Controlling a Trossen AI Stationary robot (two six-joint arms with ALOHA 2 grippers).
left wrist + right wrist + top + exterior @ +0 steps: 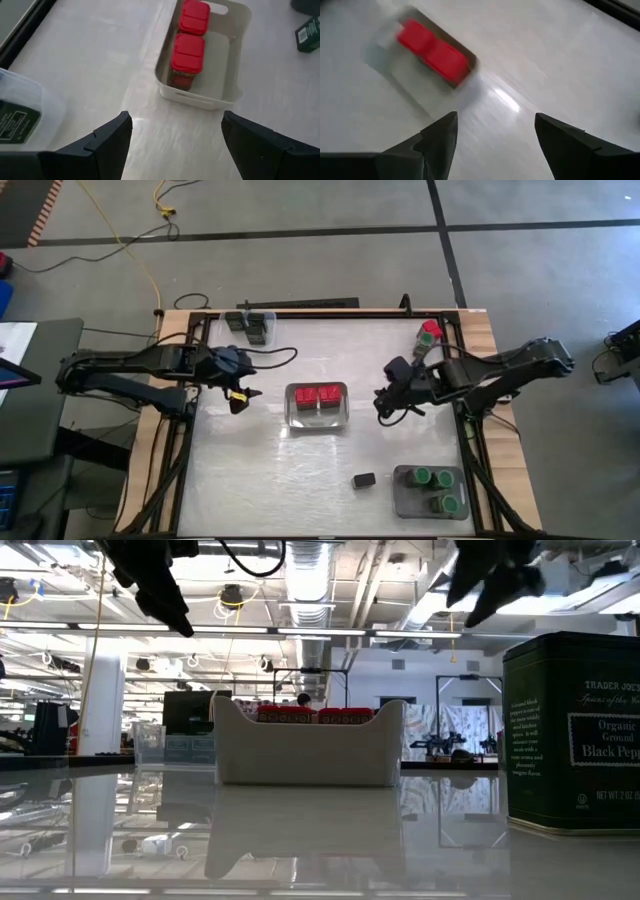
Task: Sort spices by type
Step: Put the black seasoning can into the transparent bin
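Two red-capped spices (317, 393) stand side by side in a white tray (317, 418) at the table's middle; the left wrist view shows them (190, 50) in its far half. My left gripper (240, 397) hovers open left of the tray, high above the table. My right gripper (386, 406) hovers open right of it, also high. Both are empty. A black boxy spice (364, 479) lies on the table near the front. Three green-capped spices (432, 480) stand in a grey tray (406, 502) at the near right. Black boxy ones (252, 326) sit in a clear tray at the far left.
A red-capped spice (431, 328) and a green-capped one (424, 339) stand at the table's far right edge. In the low view the black pepper tin (575, 730) looms close at the right. Bare white tabletop (250, 470) lies at the near left.
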